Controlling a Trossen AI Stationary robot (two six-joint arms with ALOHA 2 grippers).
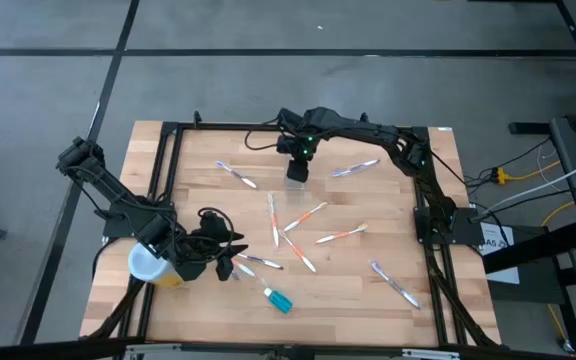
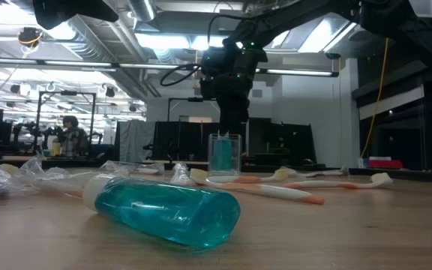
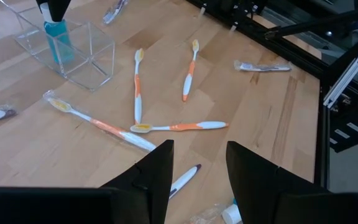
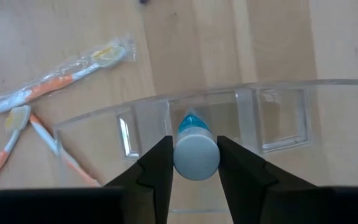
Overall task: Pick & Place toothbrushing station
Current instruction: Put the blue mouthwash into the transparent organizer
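Several toothbrushes (image 1: 340, 235), some in clear wrappers, lie scattered over the pale wooden table (image 1: 368, 310), which is edged by a black frame and stands on a grey floor (image 1: 268, 60). From above, the right gripper (image 1: 298, 168) hangs over the far middle of the boards. The left gripper (image 1: 226, 256) waits near the front left corner, a yellow tub (image 1: 171, 277) with a pale lid just behind it and a teal bottle (image 1: 280, 300) lying on its side a little ahead of it.

At table height, the toothbrushing station (image 2: 225, 154) stands upright directly beneath the right gripper, with something teal inside it. Beyond the table is a workshop hall with strip lights, racks and a person (image 2: 70, 133) seated far off.

Seen from the left wrist, the left gripper's fingers (image 3: 160, 165) stand apart with the end of a toothbrush and a white cap showing between them.

Seen from the right wrist, a white cap (image 4: 196, 155) on a teal tube sits right in the right gripper's mouth, inside one of the station's clear compartments. Whether the gripper is squeezing the cap or only bracketing it cannot be told.
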